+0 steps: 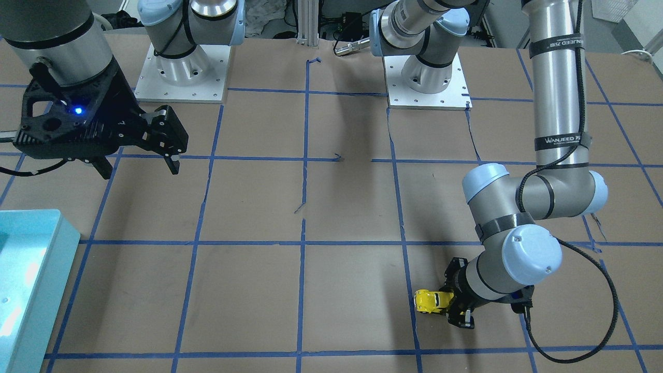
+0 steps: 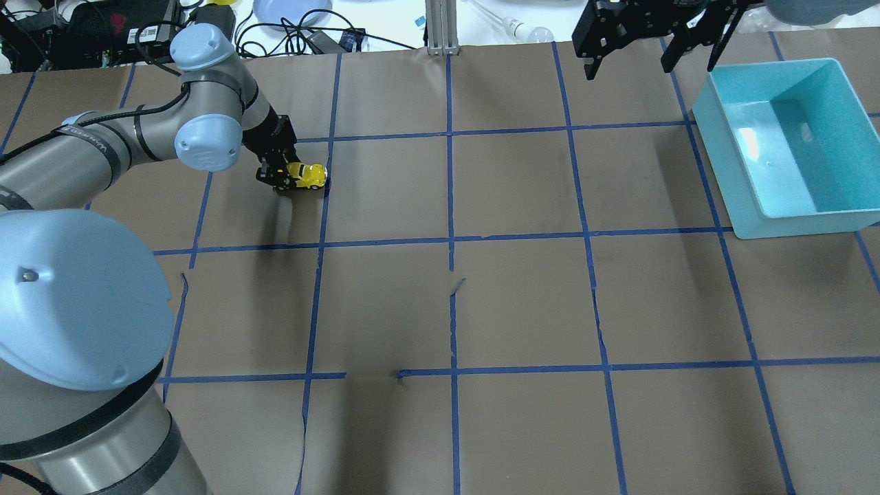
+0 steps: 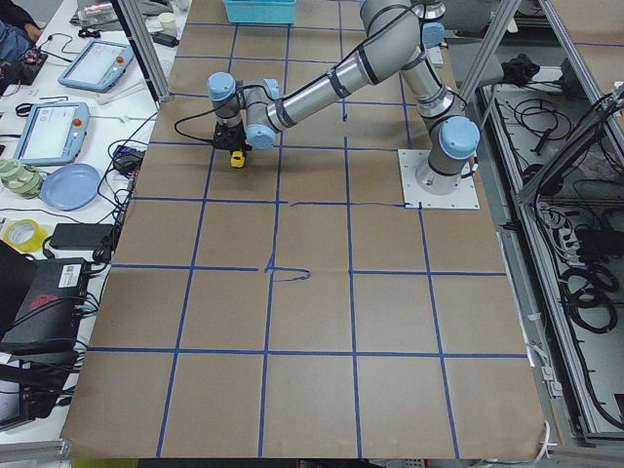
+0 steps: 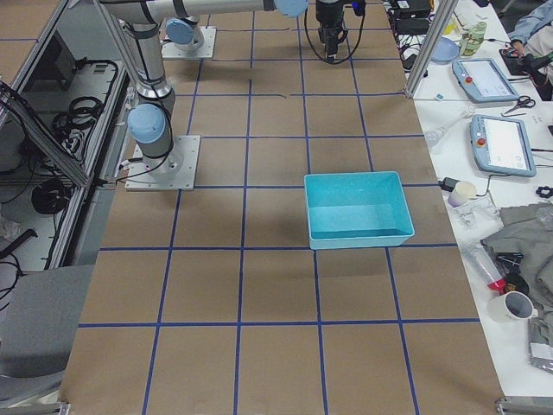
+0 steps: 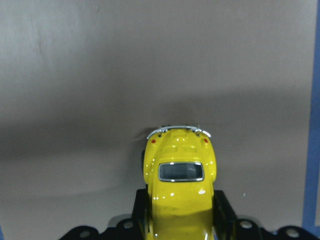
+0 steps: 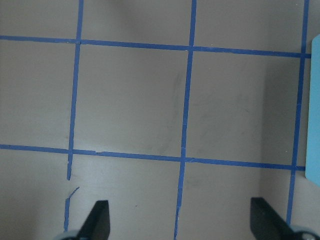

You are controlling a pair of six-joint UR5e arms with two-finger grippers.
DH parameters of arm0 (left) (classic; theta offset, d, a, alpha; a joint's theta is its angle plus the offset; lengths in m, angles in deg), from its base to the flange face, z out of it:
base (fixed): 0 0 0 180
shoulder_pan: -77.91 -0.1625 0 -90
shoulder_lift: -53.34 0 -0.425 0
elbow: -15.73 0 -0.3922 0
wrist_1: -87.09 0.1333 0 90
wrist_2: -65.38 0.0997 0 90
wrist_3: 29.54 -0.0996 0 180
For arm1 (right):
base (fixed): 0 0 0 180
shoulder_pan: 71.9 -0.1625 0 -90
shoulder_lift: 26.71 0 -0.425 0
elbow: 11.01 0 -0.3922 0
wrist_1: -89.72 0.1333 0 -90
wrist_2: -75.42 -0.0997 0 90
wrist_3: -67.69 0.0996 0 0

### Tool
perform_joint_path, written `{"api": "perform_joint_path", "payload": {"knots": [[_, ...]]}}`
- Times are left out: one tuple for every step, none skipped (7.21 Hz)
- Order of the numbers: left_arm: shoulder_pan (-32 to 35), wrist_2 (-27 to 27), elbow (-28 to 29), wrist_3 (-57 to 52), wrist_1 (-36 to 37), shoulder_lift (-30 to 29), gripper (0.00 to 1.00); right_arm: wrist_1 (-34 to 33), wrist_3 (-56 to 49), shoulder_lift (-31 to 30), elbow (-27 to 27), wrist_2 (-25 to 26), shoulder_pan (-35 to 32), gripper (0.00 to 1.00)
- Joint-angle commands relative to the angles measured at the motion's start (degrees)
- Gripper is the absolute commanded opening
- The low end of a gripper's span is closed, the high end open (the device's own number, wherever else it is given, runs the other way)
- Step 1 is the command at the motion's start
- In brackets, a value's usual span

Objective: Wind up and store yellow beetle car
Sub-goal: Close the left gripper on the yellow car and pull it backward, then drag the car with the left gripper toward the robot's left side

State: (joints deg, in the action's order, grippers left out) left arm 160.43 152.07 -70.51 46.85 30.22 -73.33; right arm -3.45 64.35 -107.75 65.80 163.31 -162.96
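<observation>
STEP: winding, likely | CAR: tiny glossy yellow beetle car point(image 2: 309, 174) on or just above brown-paper bench point(image 2: 522, 309), well apart from teal plastic bin point(image 2: 797, 224) | LEFT hand point(image 2: 283, 175): clamped on car | RIGHT hand point(image 1: 139, 166): spread, empty, near bin | NEXT: press wheels down, drag backwards

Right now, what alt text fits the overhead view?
The left gripper holds the yellow beetle car at the upper left of a brown, blue-gridded table. The right gripper hangs open at the far edge, beside a teal bin.

glossy yellow beetle car point(image 2: 307, 175), upright, dark windows, far left on the table point(image 2: 522, 309)
</observation>
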Motion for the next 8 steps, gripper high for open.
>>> {"api": "perform_joint_path", "payload": {"knots": [[-3.32,4.08,-0.16,-5.42,0.00,-0.06,0.00,-0.08,0.00,0.00,0.00,-0.09,0.09,1.00],[-4.38,4.19,-0.34,-7.29,-0.09,-0.06,0.00,-0.08,0.00,0.00,0.00,-0.09,0.09,1.00],[-6.21,4.01,-0.95,-8.61,0.00,-0.06,0.00,-0.08,-0.09,0.00,0.00,-0.09,0.09,1.00],[-8.41,4.01,-1.13,-11.49,0.09,0.20,0.00,-0.08,0.00,0.00,0.00,-0.09,0.00,1.00],[-11.30,4.01,-1.22,-13.35,0.09,0.37,0.00,-0.08,0.00,0.00,0.00,-0.09,0.00,1.00],[-12.72,4.01,-1.22,-15.37,0.18,0.12,0.00,-0.08,0.00,0.00,0.00,-0.09,0.09,1.00],[-14.04,4.01,-0.70,-16.26,0.18,-0.06,0.00,-0.08,0.00,0.00,0.00,-0.09,0.09,1.00],[-15.88,4.01,-0.60,-16.53,0.26,0.02,0.00,-0.08,0.00,0.00,0.00,-0.09,0.00,1.00]]}}
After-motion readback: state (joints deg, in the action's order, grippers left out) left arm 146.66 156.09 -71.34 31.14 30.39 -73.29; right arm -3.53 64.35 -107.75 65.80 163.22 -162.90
